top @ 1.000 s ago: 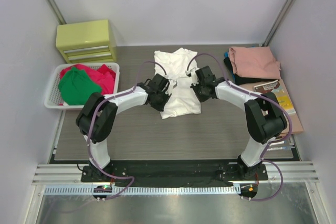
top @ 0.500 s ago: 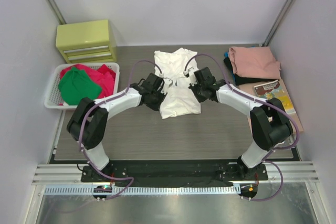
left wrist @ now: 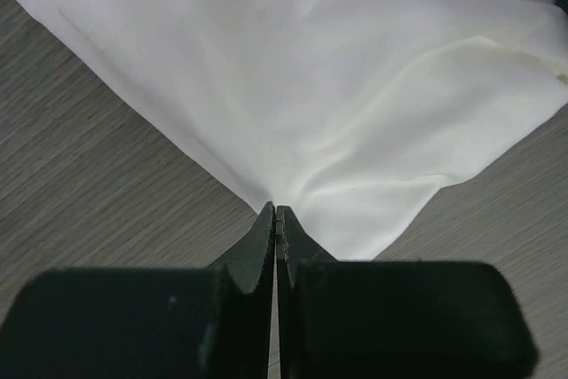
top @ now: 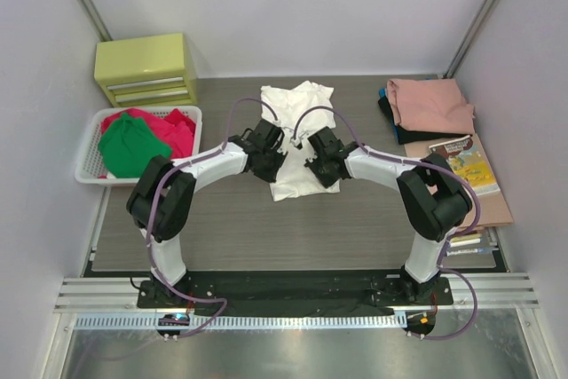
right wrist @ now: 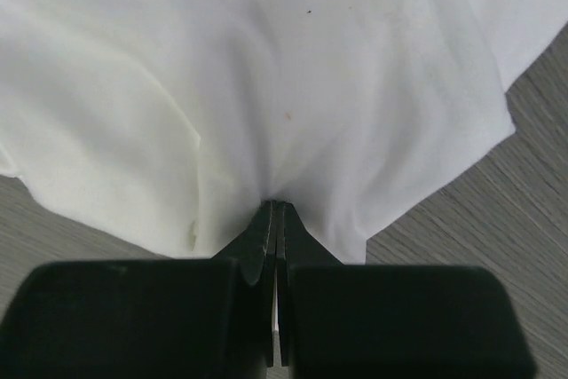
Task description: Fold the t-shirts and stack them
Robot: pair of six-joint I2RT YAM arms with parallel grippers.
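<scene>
Tabletop point(top: 373, 228) ran bare along its near edge, w/ open strips either side of the white t-shirt point(top: 297, 102), which lay mid-tabletop, reaching toward the far edge. Left jaws were pressed together, pinching its left edge; right jaws likewise pinched cloth on its right side. Counted: 1 basket point(top: 87, 161) at left edge w/ 1 green t-shirt point(top: 129, 148) over red/magenta cloth point(top: 180, 130), no. unclear. Far-right corner: 2 folded, salmon-pink t-shirt point(top: 430, 104) on black t-shirt point(top: 404, 136). 1 book point(top: 463, 159), Far-left corner: 1 yellow drawer unit point(top: 146, 68).
</scene>
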